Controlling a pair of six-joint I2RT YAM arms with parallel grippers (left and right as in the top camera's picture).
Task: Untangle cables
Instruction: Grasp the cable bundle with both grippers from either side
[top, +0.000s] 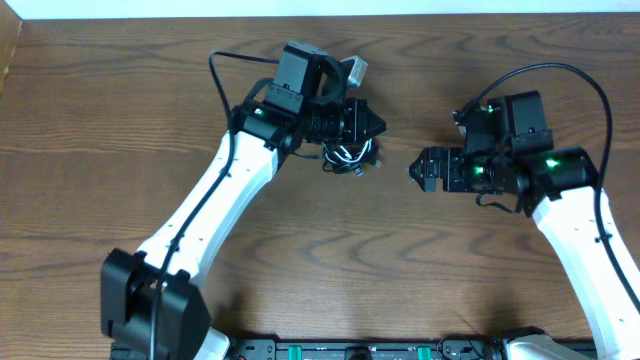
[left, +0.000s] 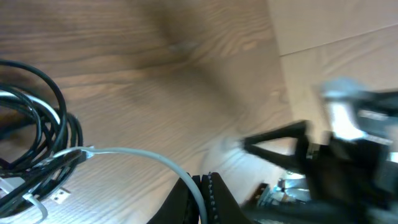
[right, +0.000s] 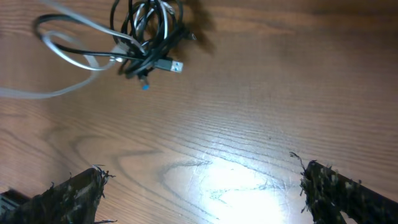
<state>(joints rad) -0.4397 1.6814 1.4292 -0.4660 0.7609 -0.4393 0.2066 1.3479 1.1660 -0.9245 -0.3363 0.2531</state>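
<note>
The left gripper is seemingly pinching the white cable; the right gripper, gaping wide, should be pinning the black cables for clean pulling.

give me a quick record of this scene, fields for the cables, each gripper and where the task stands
cables: cable bundle, black and white cords knotted together, lying on the table
loose strand: white cable runs out of the bundle to the left gripper
plug: usb plug sticks out of the bundle's side
left arm: left gripper looks shut on the white cable, close beside the bundle
right arm: right gripper open, empty, apart from the bundle
task state: not yet untangled
</note>
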